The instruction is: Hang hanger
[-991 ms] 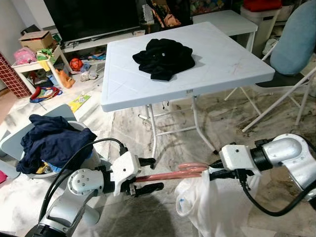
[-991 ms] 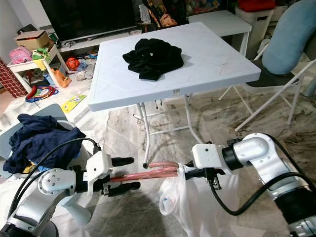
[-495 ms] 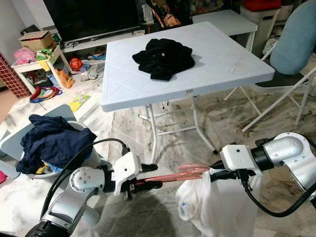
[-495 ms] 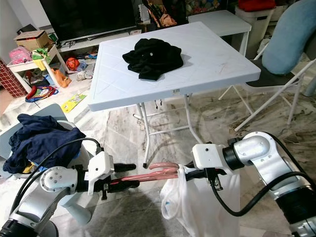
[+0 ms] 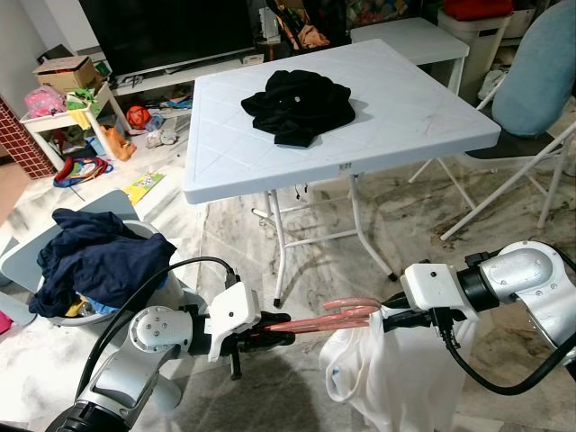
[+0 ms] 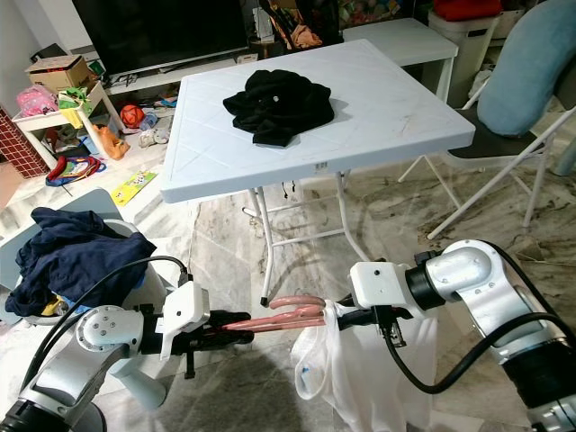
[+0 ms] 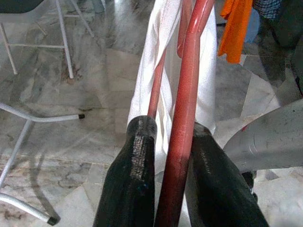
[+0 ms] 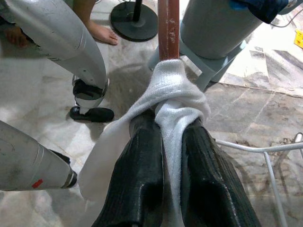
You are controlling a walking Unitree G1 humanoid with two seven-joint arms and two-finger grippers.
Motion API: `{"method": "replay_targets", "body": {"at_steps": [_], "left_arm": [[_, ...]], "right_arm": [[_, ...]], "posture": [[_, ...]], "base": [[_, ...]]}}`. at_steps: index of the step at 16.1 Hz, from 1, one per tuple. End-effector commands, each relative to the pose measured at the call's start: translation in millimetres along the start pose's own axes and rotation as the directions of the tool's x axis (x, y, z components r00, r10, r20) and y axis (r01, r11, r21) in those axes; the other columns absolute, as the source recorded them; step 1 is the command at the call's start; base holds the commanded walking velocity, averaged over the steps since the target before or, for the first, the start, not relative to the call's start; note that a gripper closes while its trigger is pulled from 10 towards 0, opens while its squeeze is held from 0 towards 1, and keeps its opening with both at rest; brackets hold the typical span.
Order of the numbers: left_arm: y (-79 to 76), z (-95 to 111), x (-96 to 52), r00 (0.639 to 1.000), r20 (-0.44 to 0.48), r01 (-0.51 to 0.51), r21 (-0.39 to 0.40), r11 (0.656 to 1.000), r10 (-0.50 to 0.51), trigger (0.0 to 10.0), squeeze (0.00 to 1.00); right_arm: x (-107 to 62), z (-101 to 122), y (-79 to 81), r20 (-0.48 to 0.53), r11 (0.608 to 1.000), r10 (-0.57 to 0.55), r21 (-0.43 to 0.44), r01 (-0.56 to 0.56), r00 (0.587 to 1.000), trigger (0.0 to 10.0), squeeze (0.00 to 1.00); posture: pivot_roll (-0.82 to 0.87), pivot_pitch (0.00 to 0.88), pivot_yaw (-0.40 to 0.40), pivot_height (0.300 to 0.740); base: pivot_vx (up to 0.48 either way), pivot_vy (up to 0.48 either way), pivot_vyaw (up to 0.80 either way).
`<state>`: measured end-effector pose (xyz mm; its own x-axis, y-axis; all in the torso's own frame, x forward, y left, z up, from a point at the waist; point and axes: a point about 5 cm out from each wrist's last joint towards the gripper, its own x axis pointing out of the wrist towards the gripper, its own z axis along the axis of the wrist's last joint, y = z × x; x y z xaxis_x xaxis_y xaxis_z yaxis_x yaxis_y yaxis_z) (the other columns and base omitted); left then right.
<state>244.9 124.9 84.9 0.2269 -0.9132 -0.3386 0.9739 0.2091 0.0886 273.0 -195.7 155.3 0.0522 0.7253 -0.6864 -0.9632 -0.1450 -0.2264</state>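
- The hanger (image 5: 310, 319) was pink-red.
- The garment (image 5: 387, 378) on it was white.
- The table (image 5: 423, 108) was white; the cloth (image 5: 300, 105) on it was black.
- The fingers (image 7: 132, 184) were black.

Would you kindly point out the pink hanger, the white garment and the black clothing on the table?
pink hanger (image 5: 310, 321), left eye view, on its bar between the two hands.
white garment (image 5: 387, 373), left eye view, on the hanging cloth's middle.
black clothing (image 5: 300, 105), left eye view, on the heap's centre.
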Motion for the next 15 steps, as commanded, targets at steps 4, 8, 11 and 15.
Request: {"method": "replay_targets", "body": {"at_steps": [4,8,11,15], "left_arm": [[5.9,-0.4,-3.9,1.0,-0.017,-0.021,0.012,1.0,0.021,0.0,0.0],[6.1,1.8,-3.4,0.998,0.026,-0.049,-0.028,0.998,0.05,0.0,0.0],[7.6,2.7,-4.8,0.992,0.064,-0.103,-0.062,0.993,0.107,0.0,0.0],[15.6,6.8,-6.4,0.952,0.141,-0.255,-0.137,0.957,0.273,0.0,0.0]], "right_arm": [[-4.0,17.3,-11.1,0.041,0.997,-0.031,-0.072,0.034,0.999,10.0,0.0],[-0.8,15.2,-17.5,0.054,0.994,-0.079,-0.064,0.083,0.995,10.0,0.0],[-0.4,11.2,-31.6,0.025,0.978,-0.177,-0.103,0.179,0.984,10.0,1.0],[2.3,7.4,-47.3,-0.007,0.943,-0.29,-0.175,0.284,0.957,10.0,1.0]], "posture": [[-0.22,0.0,0.129,0.74],[-0.21,0.0,0.129,0.74],[-0.21,0.0,0.124,0.74],[-0.2,0.0,0.117,0.74]], "base": [[0.0,0.0,0.0],[0.0,0.0,0.0],[0.0,0.0,0.0],[0.0,0.0,0.0]]}}
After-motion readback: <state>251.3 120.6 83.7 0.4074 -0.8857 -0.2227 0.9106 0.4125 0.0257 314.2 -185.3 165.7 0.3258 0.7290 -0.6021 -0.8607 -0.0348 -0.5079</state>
